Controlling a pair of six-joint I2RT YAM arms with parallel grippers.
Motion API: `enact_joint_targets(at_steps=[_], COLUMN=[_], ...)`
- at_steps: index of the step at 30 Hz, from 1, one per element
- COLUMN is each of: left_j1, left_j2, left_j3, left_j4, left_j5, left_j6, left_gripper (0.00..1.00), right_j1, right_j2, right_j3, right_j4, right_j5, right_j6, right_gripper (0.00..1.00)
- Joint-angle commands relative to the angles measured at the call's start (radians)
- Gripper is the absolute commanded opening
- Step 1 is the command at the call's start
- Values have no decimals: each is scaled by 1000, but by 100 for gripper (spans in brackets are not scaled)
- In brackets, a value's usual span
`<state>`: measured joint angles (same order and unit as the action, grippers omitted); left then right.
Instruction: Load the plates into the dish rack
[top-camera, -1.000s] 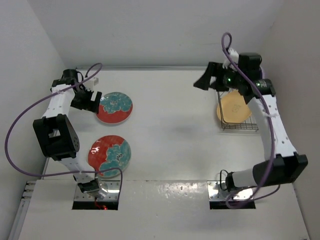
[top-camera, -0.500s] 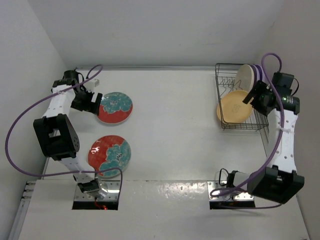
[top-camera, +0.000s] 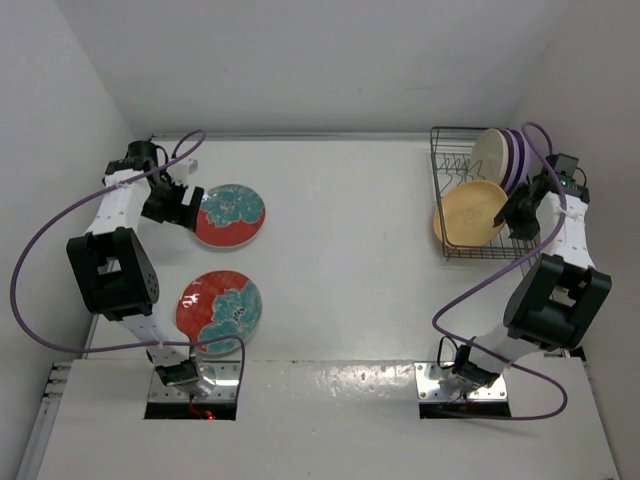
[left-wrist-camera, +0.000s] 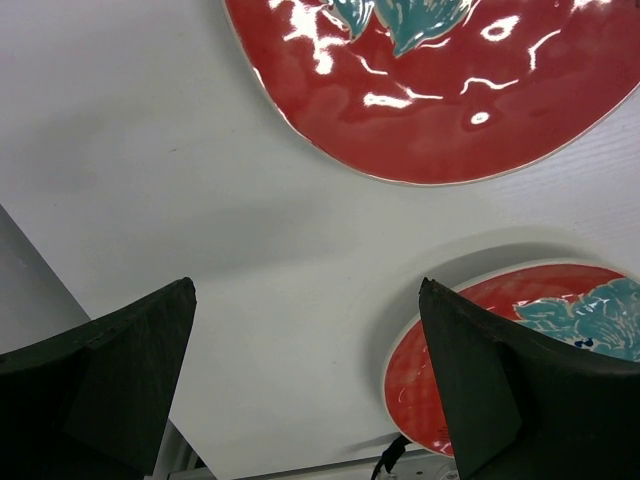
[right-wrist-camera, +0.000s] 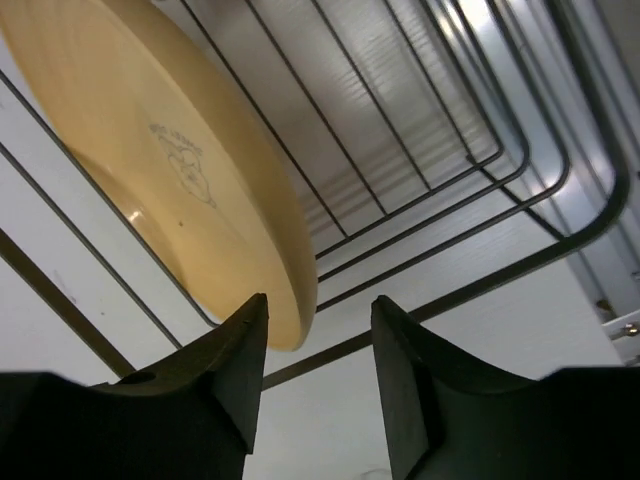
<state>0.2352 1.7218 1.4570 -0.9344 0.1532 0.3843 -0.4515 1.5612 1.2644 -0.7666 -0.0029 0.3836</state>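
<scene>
Two red plates with teal flowers lie flat on the left, one farther (top-camera: 230, 214) and one nearer (top-camera: 219, 311). My left gripper (top-camera: 185, 207) hovers wide open at the farther plate's (left-wrist-camera: 430, 90) left edge, holding nothing (left-wrist-camera: 305, 292); the nearer plate (left-wrist-camera: 480, 340) shows past its right finger. The dish rack (top-camera: 437, 165) stands at the far right. A cream plate (top-camera: 492, 155) and lilac plates (top-camera: 516, 160) stand upright in it. An orange-yellow plate (top-camera: 468, 213) leans in its front part. My right gripper (top-camera: 518, 212) is at that plate's right rim (right-wrist-camera: 290, 290), jaws (right-wrist-camera: 318, 325) half apart around it, a gap still showing.
The rack's dark wires (right-wrist-camera: 480, 160) run close around my right fingers. White walls stand close to the left of the left arm and to the right of the rack. Purple cables loop off both arms.
My right arm swung from over the rack's back left to its right side and came down at the orange-yellow plate's rim, its jaws narrowing. The left arm has not moved.
</scene>
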Motion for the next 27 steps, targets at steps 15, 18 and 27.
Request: enact_joint_targets(at_steps=[15, 18, 27], left_j1=[-10, -10, -10], left_j2=[7, 7, 16], left_j3=[-7, -7, -7], left_j4=[2, 2, 2], left_j5=[-33, -34, -34], left_j6=[-4, 5, 5], left_gripper=[98, 98, 98], right_j1=[-3, 0, 158], right_j2=[-90, -128, -266], right_j3=[-57, -54, 0], right_j4=[110, 109, 141], right_j5=[-83, -80, 188], right_j6=[-57, -63, -140], right_gripper=[1, 0, 0])
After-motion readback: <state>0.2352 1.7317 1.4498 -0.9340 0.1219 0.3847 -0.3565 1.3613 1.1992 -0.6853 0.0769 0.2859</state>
